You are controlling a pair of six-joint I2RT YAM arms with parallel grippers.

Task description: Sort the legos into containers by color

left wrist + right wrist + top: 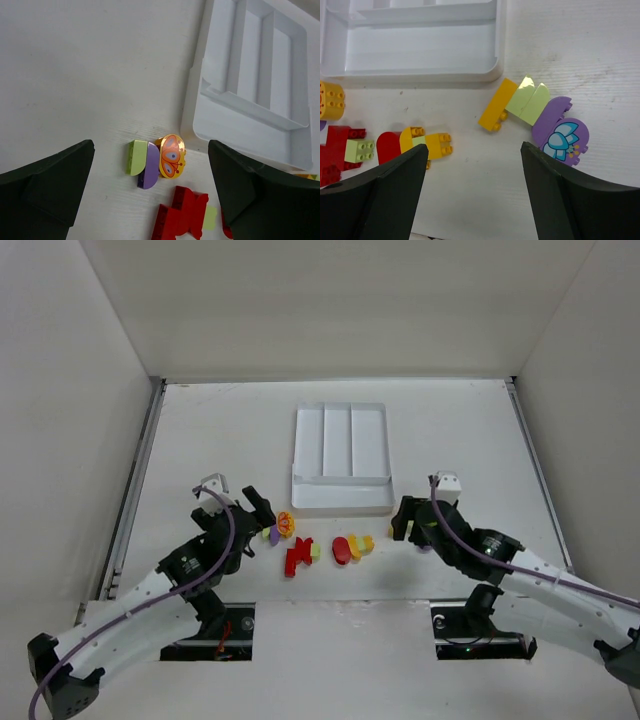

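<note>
The white tray (340, 502) lies at mid-table with all its compartments bare; it also shows in the left wrist view (240, 107) and the right wrist view (420, 47). My left gripper (256, 512) is open and empty, hovering over a light green brick (136, 157), a purple brick (149, 166) and an orange butterfly brick (172, 155). A red brick cluster (182, 215) lies nearer. My right gripper (405, 520) is open and empty. Ahead of it lie a yellow brick (497, 104), light green bricks (527, 100) and purple bricks (565, 140).
Between the grippers lie a rounded red brick (341, 549) and yellow bricks (360, 543). All bricks sit on the table in front of the tray's near edge. White walls enclose the table on the left, right and back.
</note>
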